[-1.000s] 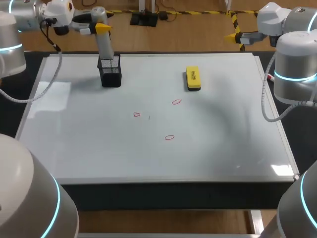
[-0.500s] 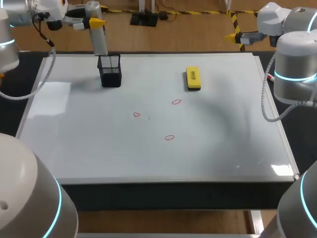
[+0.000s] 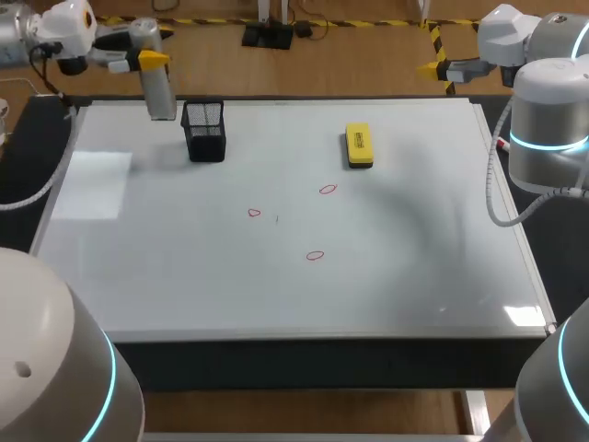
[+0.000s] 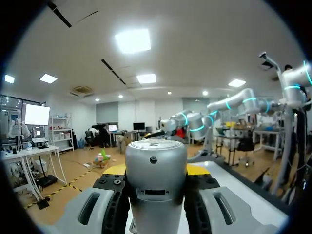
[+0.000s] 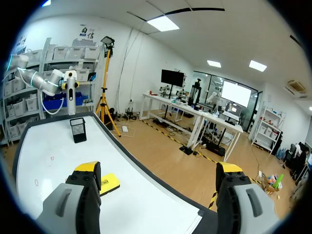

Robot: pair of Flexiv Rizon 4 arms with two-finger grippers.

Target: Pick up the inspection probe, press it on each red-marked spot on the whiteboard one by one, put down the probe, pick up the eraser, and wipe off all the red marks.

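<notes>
In the left wrist view the inspection probe (image 4: 156, 185) filled the gap between the left gripper's (image 4: 156, 169) fingers. It left most of their yellow tips showing, and its lower end ran off the edge. In the head view the left arm (image 3: 37, 37) was cut off at the corner. The red marks (image 5: 36, 183) were too small in the right wrist view to make out their shape.

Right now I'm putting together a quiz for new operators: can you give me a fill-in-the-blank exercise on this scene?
1. The left gripper is shut on the ____, held in the air beside the black mesh holder.
2. The whiteboard bears ____ red marks.
3. The eraser lying on the whiteboard is ____ in colour.
4. The right gripper is ____, with nothing between its fingers.

Missing words: probe; three; yellow; open.
</notes>
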